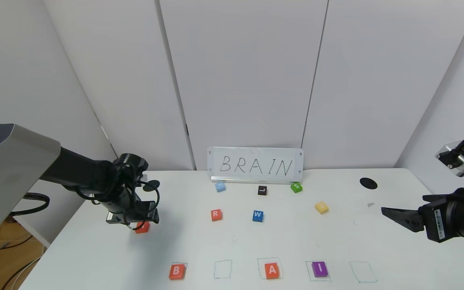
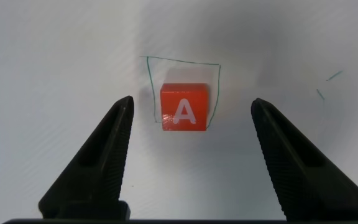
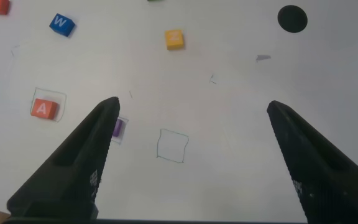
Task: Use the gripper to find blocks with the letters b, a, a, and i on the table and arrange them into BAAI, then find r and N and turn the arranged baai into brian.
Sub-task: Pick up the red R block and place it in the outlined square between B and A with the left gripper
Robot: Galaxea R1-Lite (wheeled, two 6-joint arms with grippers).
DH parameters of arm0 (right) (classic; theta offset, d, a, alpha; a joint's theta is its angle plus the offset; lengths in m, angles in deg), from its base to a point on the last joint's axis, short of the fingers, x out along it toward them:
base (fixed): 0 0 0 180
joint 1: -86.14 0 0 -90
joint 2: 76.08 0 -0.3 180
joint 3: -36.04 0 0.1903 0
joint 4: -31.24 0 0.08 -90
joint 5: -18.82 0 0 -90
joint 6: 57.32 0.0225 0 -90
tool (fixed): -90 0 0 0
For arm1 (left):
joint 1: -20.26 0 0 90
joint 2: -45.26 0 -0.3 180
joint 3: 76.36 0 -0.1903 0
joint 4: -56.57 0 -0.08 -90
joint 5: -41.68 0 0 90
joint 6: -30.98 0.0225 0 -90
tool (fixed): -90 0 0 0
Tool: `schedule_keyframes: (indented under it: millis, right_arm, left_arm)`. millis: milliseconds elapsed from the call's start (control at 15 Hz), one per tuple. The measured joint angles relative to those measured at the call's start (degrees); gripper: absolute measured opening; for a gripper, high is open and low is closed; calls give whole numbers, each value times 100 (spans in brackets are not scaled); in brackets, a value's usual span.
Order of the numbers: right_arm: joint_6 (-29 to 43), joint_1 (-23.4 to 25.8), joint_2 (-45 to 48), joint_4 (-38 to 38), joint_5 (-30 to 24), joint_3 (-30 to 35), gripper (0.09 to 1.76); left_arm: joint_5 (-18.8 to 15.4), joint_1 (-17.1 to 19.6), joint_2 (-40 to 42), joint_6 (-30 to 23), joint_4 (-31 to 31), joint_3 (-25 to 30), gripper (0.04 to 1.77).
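White panelled walls backed the large white tabletop [image 1: 280, 241], where a whiteboard sign reading BRAIN [image 1: 255, 165] stood at the centre of the head view. At the left of that view the left gripper [image 1: 137, 221] hung over an orange-red square block marked A [image 2: 184, 107]; its jaws were spread, the block lying between and beyond the tips, touching neither, inside a hand-drawn green square [image 2: 182, 87]. At the right edge the right gripper [image 1: 393, 215] hovered, jaws wide apart and holding nothing. Along the bottom, drawn squares held the orange-red B block [image 1: 177, 271], another orange-red A block [image 1: 272, 270] and the purple I block [image 1: 320, 269]. Mid-frame lay the orange-red R block [image 1: 216, 215] and the yellow block [image 1: 321, 207].
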Motion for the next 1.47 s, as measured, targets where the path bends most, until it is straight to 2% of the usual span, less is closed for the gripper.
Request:
schedule_keyframes:
  millis: [267,867,1000,1200,1333,1467]
  right_arm:
    - [0,0,0,0,-10,2,171]
    - [0,0,2,0,-7,0,171]
    - [0,0,24,0,-10,0,171]
    - [0,6,40,0,-5,0,171]
    - [-4,0,55,7,-7,0,171]
    - [-9,-2,66,11,-11,0,171]
  left_arm:
    - [16,-223,251,-90,-1,-6,150]
    - [13,-249,356,-110,5,-2,165]
    - [-4,-500,402,-827,746,-262,166]
    - [-33,-1635,522,-2343,2086,-1425,168]
    - [-17,-2002,574,-2578,2252,-1783,169]
    - [-2,-2172,571,-2815,2263,-1949,169]
